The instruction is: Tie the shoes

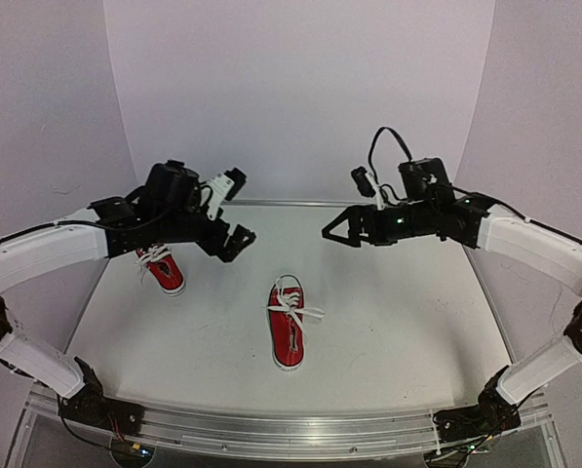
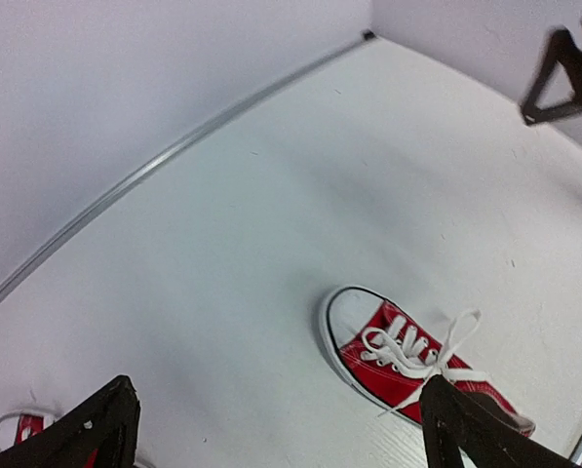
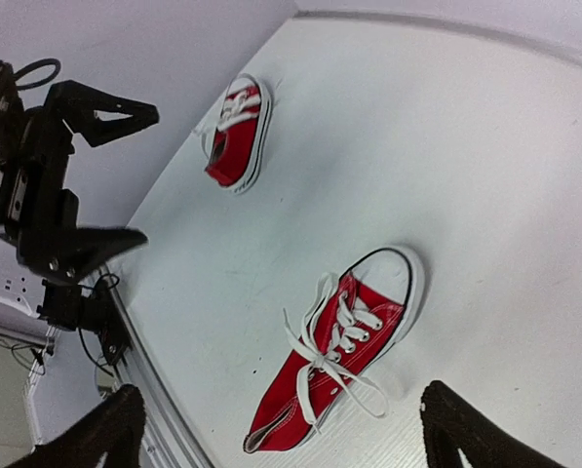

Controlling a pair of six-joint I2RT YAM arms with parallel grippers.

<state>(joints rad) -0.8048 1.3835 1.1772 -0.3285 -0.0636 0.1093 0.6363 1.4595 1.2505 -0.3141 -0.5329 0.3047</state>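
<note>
Two red shoes with white laces lie on the white table. One shoe (image 1: 289,327) (image 2: 417,366) (image 3: 339,361) rests mid-table, toe toward the back, its laces gathered at a knot with loops spread sideways. The other shoe (image 1: 164,268) (image 3: 237,136) sits at the left, partly hidden under my left arm; only a sliver of it (image 2: 22,429) shows in the left wrist view. My left gripper (image 1: 238,244) (image 2: 281,434) hangs open above the table, left of the middle shoe. My right gripper (image 1: 337,237) (image 3: 281,439) hovers open to its right. Neither holds anything.
A metal rail (image 1: 271,429) runs along the table's near edge, with the arm bases at both ends. Pale walls (image 1: 300,88) curve round the back and sides. In the right wrist view, the left gripper's fingers (image 3: 115,107) stand spread at the left.
</note>
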